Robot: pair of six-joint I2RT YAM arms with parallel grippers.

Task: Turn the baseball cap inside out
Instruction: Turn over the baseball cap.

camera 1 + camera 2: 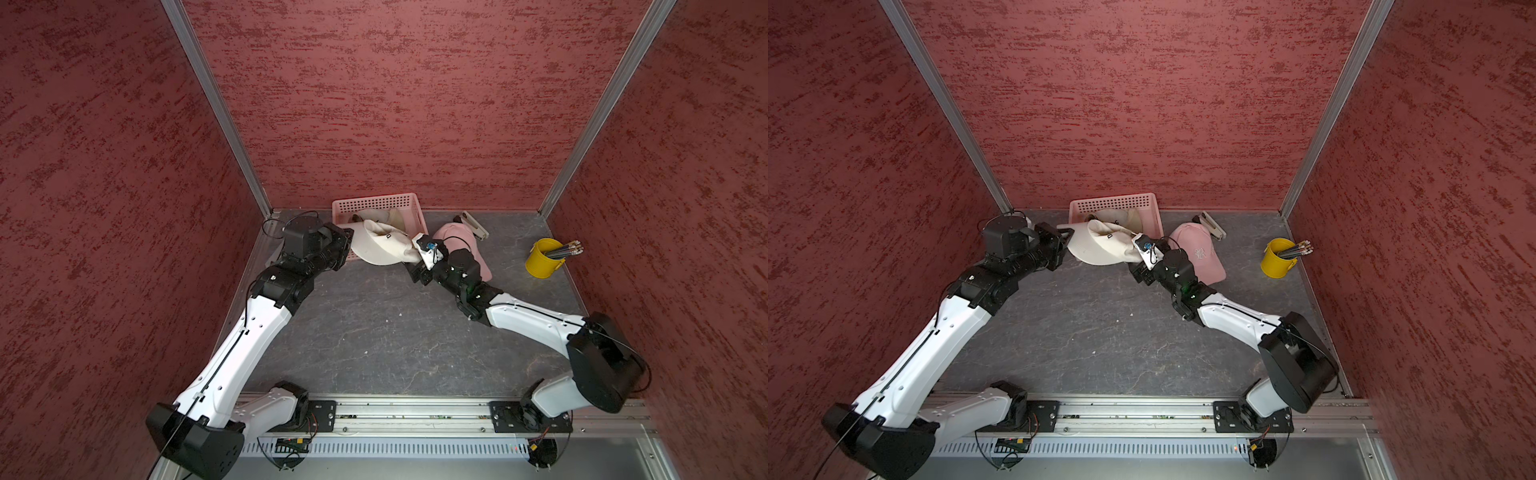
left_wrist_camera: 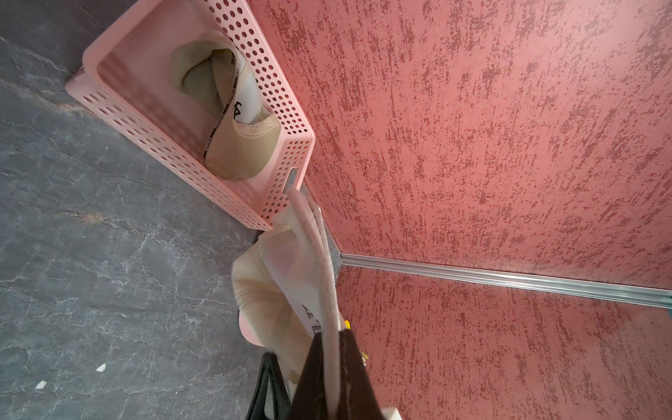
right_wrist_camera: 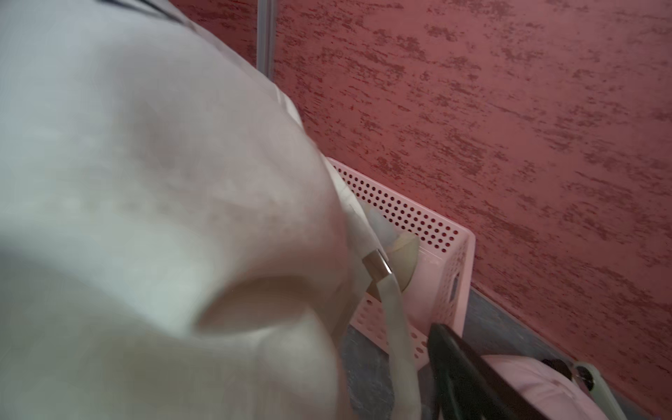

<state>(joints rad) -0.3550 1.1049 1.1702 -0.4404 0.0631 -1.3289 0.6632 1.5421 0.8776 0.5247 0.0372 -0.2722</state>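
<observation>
The cream baseball cap [image 1: 382,247] hangs above the table in front of the basket, stretched between my two grippers in both top views. My left gripper [image 2: 332,349] is shut on the edge of its brim [image 2: 312,254]. My right gripper [image 1: 409,259] is at the crown end with its jaws wide apart. In the right wrist view the crown cloth [image 3: 163,200] fills most of the picture and hides one finger. The other black finger [image 3: 469,378] stands free beside the back strap and its metal buckle [image 3: 378,265].
A pink perforated basket [image 1: 376,203] stands against the back wall with a tan cap [image 2: 240,145] inside. A pink cap [image 1: 1200,253] lies under my right wrist, and a stapler [image 1: 473,224] lies behind it. At the right stands a yellow cup of pencils [image 1: 542,257].
</observation>
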